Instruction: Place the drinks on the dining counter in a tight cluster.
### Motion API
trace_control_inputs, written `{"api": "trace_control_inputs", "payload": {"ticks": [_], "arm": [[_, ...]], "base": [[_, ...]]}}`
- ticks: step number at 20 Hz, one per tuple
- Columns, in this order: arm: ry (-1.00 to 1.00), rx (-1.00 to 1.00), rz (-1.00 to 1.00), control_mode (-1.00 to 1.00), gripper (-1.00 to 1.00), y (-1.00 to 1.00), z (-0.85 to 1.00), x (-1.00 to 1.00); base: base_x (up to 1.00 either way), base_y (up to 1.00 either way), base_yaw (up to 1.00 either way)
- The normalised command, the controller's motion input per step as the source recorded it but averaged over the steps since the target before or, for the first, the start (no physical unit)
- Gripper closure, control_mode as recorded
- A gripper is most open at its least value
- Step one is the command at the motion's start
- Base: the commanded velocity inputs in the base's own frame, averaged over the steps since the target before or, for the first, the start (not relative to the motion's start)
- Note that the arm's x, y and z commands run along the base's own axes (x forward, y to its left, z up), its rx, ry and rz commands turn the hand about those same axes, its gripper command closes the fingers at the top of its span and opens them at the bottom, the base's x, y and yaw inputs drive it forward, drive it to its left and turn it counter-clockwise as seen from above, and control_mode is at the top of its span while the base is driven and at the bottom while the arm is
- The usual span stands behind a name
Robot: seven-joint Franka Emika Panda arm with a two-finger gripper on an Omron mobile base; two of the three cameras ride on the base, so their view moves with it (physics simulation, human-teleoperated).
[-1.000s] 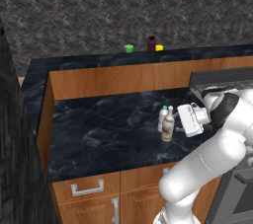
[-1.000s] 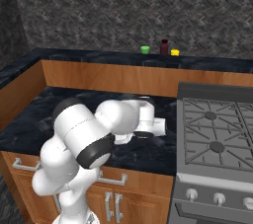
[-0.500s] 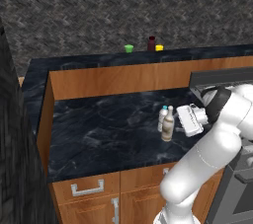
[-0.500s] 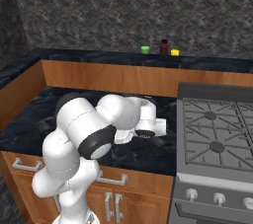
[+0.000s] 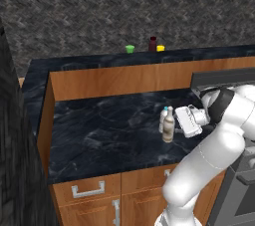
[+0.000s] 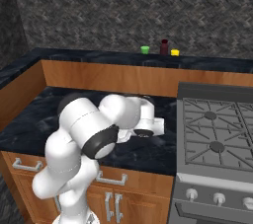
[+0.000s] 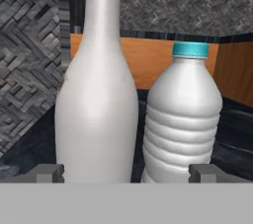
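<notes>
Standing upright, just beside each other on the lower black counter (image 5: pixel 99 135): slim tan bottle (image 5: pixel 169 126) with white neck, and short white bottle (image 7: pixel 184 119) with light-blue cap. Maroon bottle (image 5: pixel 153 44) stands well apart on the raised dining counter (image 5: pixel 199 53), between a green cup (image 5: pixel 130 49) and a yellow cup (image 5: pixel 160 48). Claw (image 7: pixel 126 172) wide open, level with the pair, fingertips (image 7: pixel 47 172) either side, gripping nothing. Stove (image 6: pixel 217 144) alongside.
</notes>
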Motion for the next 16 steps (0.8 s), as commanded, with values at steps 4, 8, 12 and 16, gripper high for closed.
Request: {"api": "trace_control_inputs", "payload": {"ticks": [4,8,12,16], "arm": [[0.0,0.0,0.0,-1.0,-1.0,0.11,0.0,0.0],[0.0,0.0,0.0,-1.0,-1.0,0.05,0.0,-0.01],[0.0,0.0,0.0,-1.0,-1.0,0.0,0.0,-0.15],[0.0,0.01,0.0,-1.0,-1.0,0.0,0.0,-0.21]], "base": [[0.0,0.0,0.0],[0.0,0.0,0.0],[0.0,0.0,0.0],[0.0,0.0,0.0]]}}
